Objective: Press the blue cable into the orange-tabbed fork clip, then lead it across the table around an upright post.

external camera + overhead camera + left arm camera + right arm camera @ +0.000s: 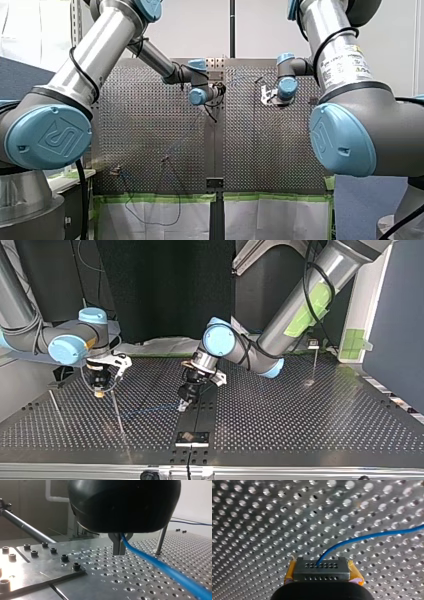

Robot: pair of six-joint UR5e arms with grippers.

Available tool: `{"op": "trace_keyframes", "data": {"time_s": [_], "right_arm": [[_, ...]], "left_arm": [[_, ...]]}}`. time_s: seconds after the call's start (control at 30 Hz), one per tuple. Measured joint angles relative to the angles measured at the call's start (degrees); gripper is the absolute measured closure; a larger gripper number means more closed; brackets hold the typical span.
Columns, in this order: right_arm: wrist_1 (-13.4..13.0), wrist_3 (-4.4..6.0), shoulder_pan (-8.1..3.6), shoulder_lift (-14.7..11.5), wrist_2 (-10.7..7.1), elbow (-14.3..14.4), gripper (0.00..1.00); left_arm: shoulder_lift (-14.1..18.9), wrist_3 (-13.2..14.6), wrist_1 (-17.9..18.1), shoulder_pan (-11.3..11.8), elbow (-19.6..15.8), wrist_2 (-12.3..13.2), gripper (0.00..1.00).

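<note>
You see the blue cable (160,566) held by both grippers. L gripper (119,551): metal fingers pinched shut on it. R gripper (321,567): yellow pads clamped on it too. Cable's thin, smooth, bright blue, strung low over the perforated table (105,575) btwn the two. Upright post (161,538) stands just beyond L fingers.

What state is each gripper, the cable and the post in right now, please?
My left gripper: shut on the blue cable.
My right gripper: shut on the blue cable.
Blue cable: held by both grippers, spanning between them.
Upright post: standing; the cable passes beside it.
</note>
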Motion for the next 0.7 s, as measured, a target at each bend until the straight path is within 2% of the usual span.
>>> {"op": "trace_keyframes", "data": {"time_s": [0.17,0.23,0.3,0.33,0.37,0.53,0.57,0.6,0.63,0.67,0.7], "right_arm": [[-2.0,0.99,-0.08,0.2,0.05,1.3,1.0],[-2.4,1.08,-0.1,0.2,0.08,1.6,1.0],[-2.6,1.11,-0.1,0.2,0.09,2.0,1.0],[-2.9,1.13,-0.1,0.3,0.1,2.3,1.0],[-3.0,1.13,-0.1,0.3,0.11,2.5,1.0],[-3.9,0.91,-0.09,0.4,0.16,3.7,1.0],[-4.1,0.86,-0.08,0.4,0.17,3.9,1.0],[-4.4,0.84,-0.07,0.4,0.18,4.2,1.0],[-4.9,0.84,-0.04,0.5,0.19,4.6,1.0],[-5.2,0.84,-0.02,0.5,0.2,5.0,1.0],[-5.6,0.84,-0.01,0.5,0.2,5.3,1.0]], "left_arm": [[0.0,1.6,-0.9,-0.2,0.0,0.0,1.0],[0.0,2.0,-1.3,-0.3,0.0,0.0,0.96],[0.0,2.4,-1.7,-0.3,0.0,0.0,0.84],[0.0,2.5,-1.8,-0.3,0.0,0.0,0.84],[0.0,2.7,-2.1,-0.4,0.0,0.1,0.76],[0.0,3.3,-3.0,-0.4,0.0,0.8,0.76],[0.0,3.3,-3.1,-0.4,0.0,0.9,0.4],[0.0,3.4,-3.2,-0.4,0.0,1.0,0.33],[0.0,3.5,-3.3,-0.4,0.0,1.2,0.33],[0.0,3.8,-3.6,-0.3,0.0,1.4,0.14],[0.0,4.1,-3.9,-0.2,0.0,1.7,0.05]]}}
